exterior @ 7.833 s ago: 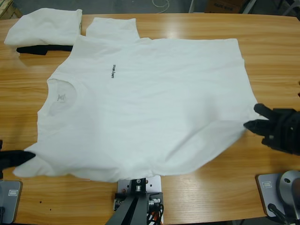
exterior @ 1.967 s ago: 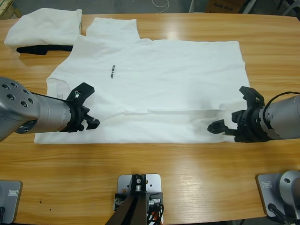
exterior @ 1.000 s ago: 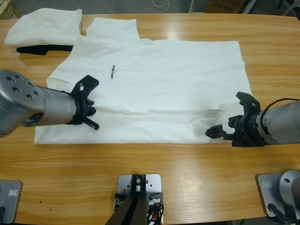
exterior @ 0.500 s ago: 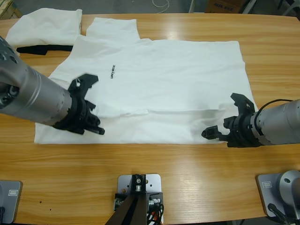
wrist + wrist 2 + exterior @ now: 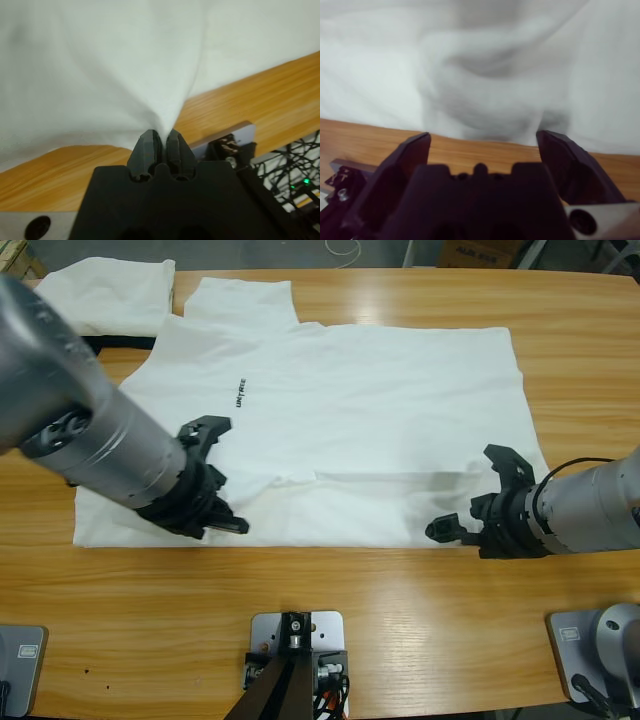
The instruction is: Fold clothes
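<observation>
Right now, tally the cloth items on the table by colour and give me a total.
White: 2, the spread T-shirt and the folded white garment at the far corner
Black: 1, a black cloth showing under that folded garment
Total: 3

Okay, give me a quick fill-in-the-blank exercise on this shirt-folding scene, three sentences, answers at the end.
1. The left gripper is ____ on a pinch of the spread T-shirt.
2. The right gripper, at the shirt's near edge, has its jaws ____.
3. The small chest lettering on the spread T-shirt is ____ in colour.

Missing words: shut; open; black
</observation>
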